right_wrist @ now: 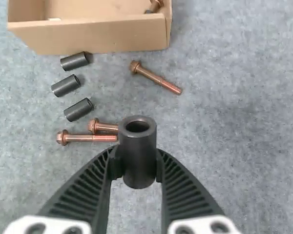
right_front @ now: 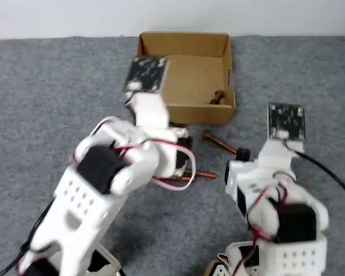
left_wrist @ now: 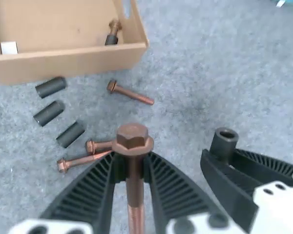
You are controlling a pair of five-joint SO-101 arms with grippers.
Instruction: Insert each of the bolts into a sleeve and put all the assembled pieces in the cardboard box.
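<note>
So, I'm at the mating step. My left end effector (left_wrist: 132, 163) is clamped on a bolt (left_wrist: 132, 139), with the hex head out at the fingertips and the shank running back between the fingers. My right end effector (right_wrist: 136, 161) is pinched around a sleeve (right_wrist: 137, 146), its bore open toward the camera. In the left wrist view those 2 are near each other but apart, and nothing is lined up yet.

The next move, as I read it, is getting the bolt's axis square onto that bore and then sliding it in. With the shank buried in the grip, I'm not sure how much free end I've got to work with, so this could get fiddly.

As for the rest, 1 assembled piece (right_front: 218, 96) already lies in the cardboard box (right_front: 201, 113), by its right wall. On the worktop (right_front: 40, 86) in front of the box there are 3 loose sleeves (right_wrist: 66, 85) in a row, a lone bolt (right_wrist: 155, 78) and a pair of bolts (right_wrist: 85, 137) just beside them. That pair sits right below my left end effector, so dipping low there risks knocking them.
</note>
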